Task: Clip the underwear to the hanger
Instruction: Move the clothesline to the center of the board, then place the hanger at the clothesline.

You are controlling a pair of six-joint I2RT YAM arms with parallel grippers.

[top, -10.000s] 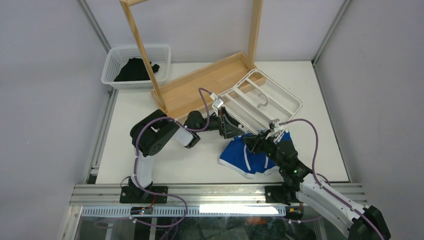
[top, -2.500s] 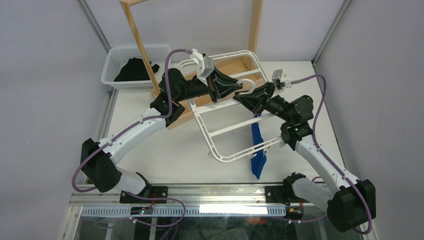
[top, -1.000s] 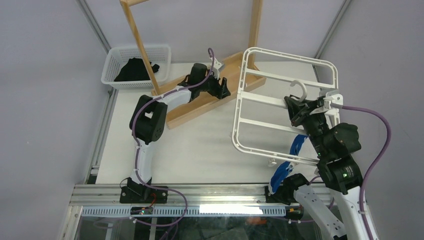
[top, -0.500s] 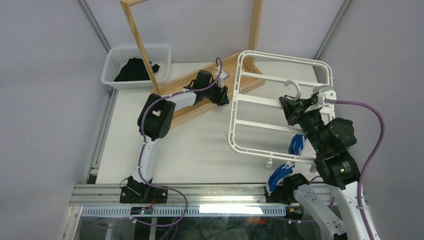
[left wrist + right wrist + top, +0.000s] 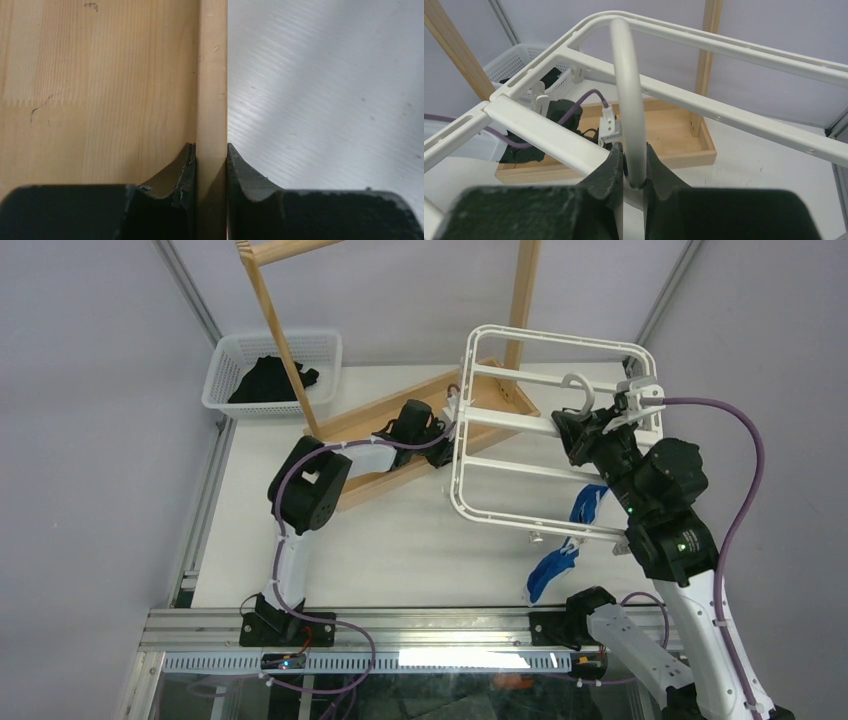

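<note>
The right jaws pinch the hook (image 5: 626, 90) of the white plastic hanger (image 5: 544, 131), which hangs raised and tilted above the desk (image 5: 400, 540). The blue underwear (image 5: 548, 570) dangles from the frame's near bar, beside the right arm. The left jaws pinch the base rim of the wooden rack (image 5: 212, 75).

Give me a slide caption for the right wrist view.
The right arm's black fingers clamp the curved hook of the white plastic rectangular hanger.
</note>
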